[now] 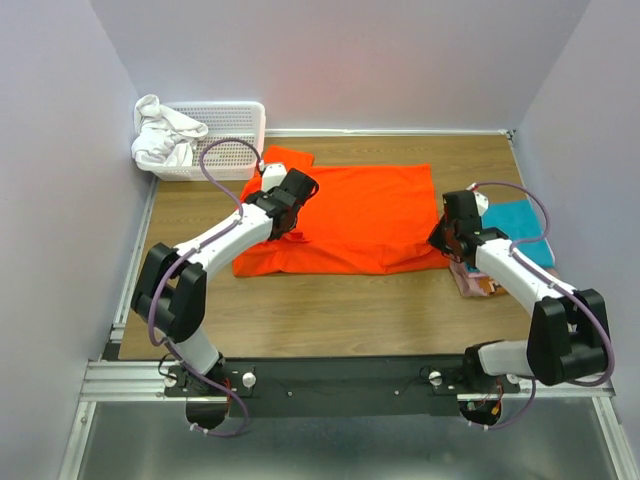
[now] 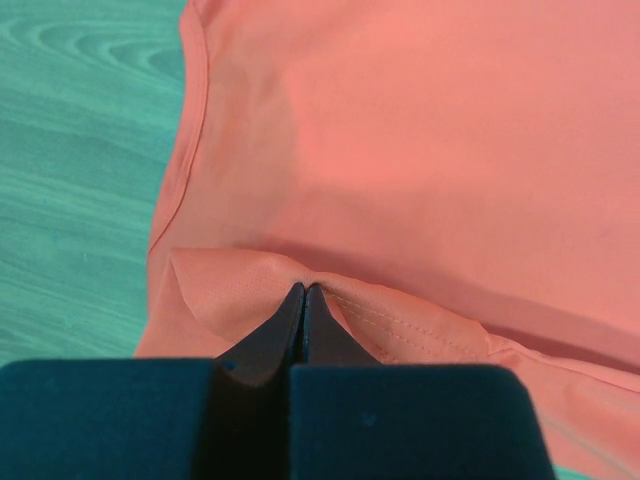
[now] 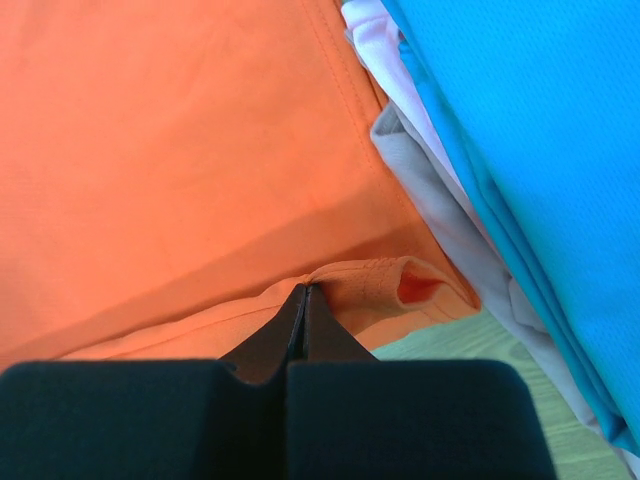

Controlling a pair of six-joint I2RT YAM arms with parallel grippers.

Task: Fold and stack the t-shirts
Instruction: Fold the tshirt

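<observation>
— Where is the orange t-shirt (image 1: 350,220)?

— It lies spread flat across the middle of the desk (image 1: 330,315), reaching towards the far edge. One sleeve points at the far left corner. The body runs left to right, and its near edge is somewhat rumpled.

— And the left gripper (image 2: 303,303)?

— It is down on the shirt's left side, near that sleeve. Its jaws are pressed together with a small ridge of orange cloth pinched up at the tips. The wrist view shows bare desk just to the left of the shirt's hemmed edge.

— The right gripper (image 3: 303,300)?

— It is the same on the shirt's right side. The jaws are closed tight and nip a stitched orange hem, which curls into a little loop just beside the tips.

— Any other shirts?

— A folded pile (image 1: 478,280) sits at the right edge of the desk, touching the orange shirt's right side. A teal t-shirt (image 1: 520,222) is on top, with pale layers under it and pinkish cloth showing at the near end. I cannot tell how many shirts are in it.

— Anything else on the desk?

— A white slatted basket (image 1: 235,125) stands in the far left corner, with crumpled white cloth (image 1: 165,135) hanging over its left rim.
</observation>
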